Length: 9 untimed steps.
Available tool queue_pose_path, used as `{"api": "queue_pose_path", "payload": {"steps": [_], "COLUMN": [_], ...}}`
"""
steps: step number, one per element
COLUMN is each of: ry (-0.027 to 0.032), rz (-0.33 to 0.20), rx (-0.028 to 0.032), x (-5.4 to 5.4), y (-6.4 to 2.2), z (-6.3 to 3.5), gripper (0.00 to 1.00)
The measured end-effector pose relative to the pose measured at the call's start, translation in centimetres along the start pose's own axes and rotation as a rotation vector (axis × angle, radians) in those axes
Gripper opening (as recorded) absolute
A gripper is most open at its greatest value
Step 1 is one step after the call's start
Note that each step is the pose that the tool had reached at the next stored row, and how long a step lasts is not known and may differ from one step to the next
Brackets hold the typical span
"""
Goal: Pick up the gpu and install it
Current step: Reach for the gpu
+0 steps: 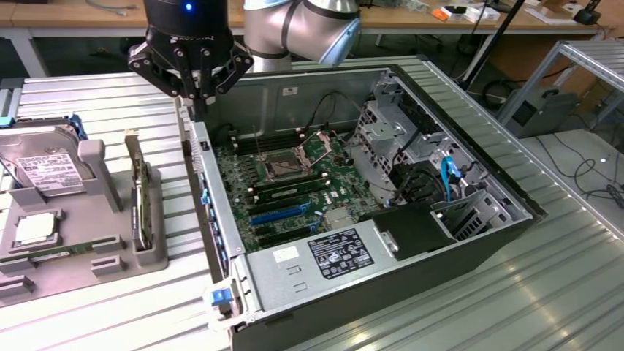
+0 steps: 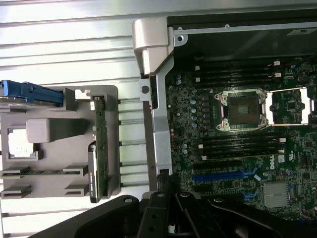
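Black claw (image 1: 198, 111); green motherboard (image 2: 198, 114); blue slots (image 2: 223, 176); ribbed silver table (image 1: 98, 314).

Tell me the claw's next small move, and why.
Probably shift toward the exterior view's left and open: the claw hangs shut and empty over the case wall, while the gpu stands on edge in the gray holder.

A ribbed, pale metal bench (image 1: 546, 292) showed streaks of bright glare. Behind it ran wooden tables (image 1: 58, 18) strewn with cables and small items. At the exterior view's right, a grey metal frame (image 1: 585, 58) stood on a grey floor (image 1: 560, 157) where dark cables (image 1: 588, 170) trailed. A black pole (image 1: 495, 36) slanted down past the tables.
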<state>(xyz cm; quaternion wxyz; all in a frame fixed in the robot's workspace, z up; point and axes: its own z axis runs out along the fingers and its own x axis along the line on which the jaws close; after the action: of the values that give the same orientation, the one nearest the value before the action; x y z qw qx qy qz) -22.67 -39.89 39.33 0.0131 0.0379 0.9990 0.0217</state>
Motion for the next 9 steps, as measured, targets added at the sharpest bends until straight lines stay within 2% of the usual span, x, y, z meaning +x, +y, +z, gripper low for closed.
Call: {"api": "queue_pose_path", "payload": {"steps": [9], "ry": [0.0], "rz": [0.0], "rx": [0.0], "x": [0.33], "y": [-0.02], "z": [-0.01], "gripper": [0.11]}}
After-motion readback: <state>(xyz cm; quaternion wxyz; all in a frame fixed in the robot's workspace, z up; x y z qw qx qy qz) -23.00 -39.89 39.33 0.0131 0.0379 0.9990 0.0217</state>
